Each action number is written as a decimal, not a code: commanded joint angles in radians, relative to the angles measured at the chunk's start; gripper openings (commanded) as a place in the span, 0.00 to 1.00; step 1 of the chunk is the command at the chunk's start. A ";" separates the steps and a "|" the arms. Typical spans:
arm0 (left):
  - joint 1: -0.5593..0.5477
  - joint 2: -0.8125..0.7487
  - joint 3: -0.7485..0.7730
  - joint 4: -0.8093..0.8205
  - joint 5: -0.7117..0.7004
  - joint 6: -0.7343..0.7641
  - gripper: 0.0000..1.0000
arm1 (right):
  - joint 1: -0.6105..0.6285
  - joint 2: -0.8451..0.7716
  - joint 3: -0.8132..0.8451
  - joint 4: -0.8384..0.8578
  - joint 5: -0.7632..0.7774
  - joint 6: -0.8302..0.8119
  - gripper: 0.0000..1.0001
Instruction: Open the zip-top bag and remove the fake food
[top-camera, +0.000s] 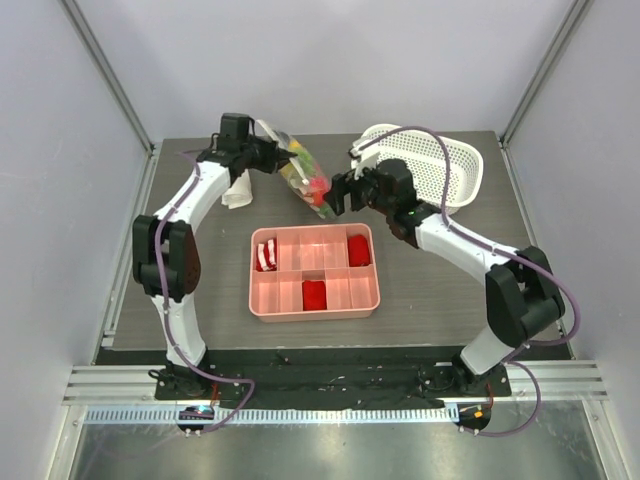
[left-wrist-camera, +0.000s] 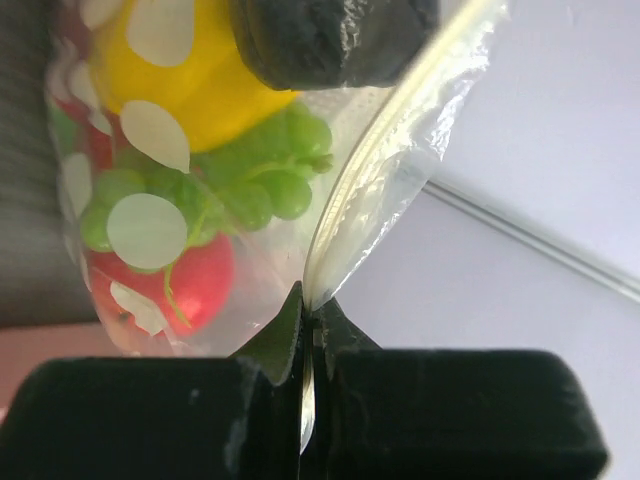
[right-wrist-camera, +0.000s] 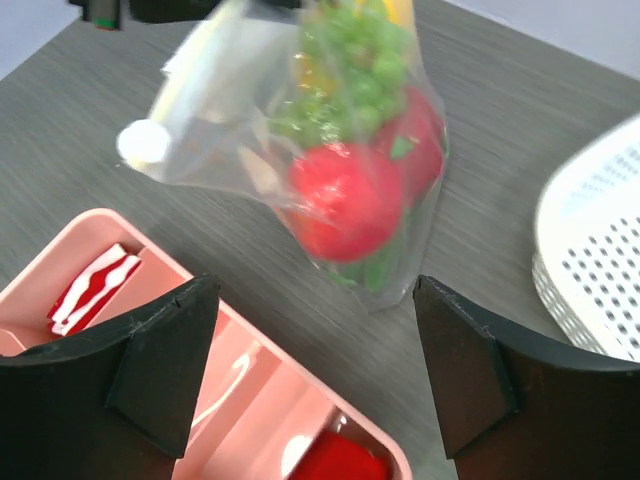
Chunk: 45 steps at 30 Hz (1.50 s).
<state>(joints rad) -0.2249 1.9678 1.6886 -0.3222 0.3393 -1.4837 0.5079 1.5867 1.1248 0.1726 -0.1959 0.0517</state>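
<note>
While the left claw (left-wrist-camera: 308, 335) is clamped on one lip of the zip-top bag (top-camera: 298, 172), the bag hangs slanted over the table (top-camera: 420, 290) near the middle of the far edge, zip end up toward the far-left, loaded end down toward the centre. Far-left corner side: white rolled cloth (top-camera: 238, 190) lying just beside the left arm, apart from the bag. Left claw, wrist view: both pads pressed together with only the thin plastic edge between them, the zip strip running up and away from the pinch. Judged reason for the hold: lifting by the lip lets the fake food (right-wrist-camera: 345, 195) slump to the bottom, leaving the mouth slack for a second grip. Food visible through the film: yellow pepper, green bunch, red round pieces; all inside the bag. Cannot tell whether the zip is parted, nor whether the bag's low corner touches the table. Below it, mid-table toward the near edge: pink tray (top-camera: 254, 280) with red blocks and a striped piece, nothing touching it. Right claw (right-wrist-camera: 315, 370): fingers spread wide, holding nothing, touching nothing, facing the bag's heavy end from the right, with the tray's far corner under it. Judged purpose: lined up to take the opposite lip or steady the bag. Far-right corner: white perforated basket (top-camera: 445, 165), probably meant for the removed pieces.
</note>
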 joint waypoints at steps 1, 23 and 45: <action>-0.046 -0.086 0.053 -0.130 -0.077 -0.141 0.00 | 0.055 0.041 -0.014 0.277 -0.043 -0.095 0.85; -0.074 -0.130 0.034 -0.084 -0.022 -0.167 0.00 | 0.075 0.174 -0.099 0.684 0.013 -0.072 0.16; -0.299 -0.196 0.294 -0.590 -0.162 -0.042 0.47 | -0.003 0.147 -0.003 0.389 -0.122 -0.177 0.01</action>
<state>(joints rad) -0.4496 1.7092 1.9030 -0.8005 0.2131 -1.3132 0.5011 1.7649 1.0771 0.5400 -0.3244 -0.0967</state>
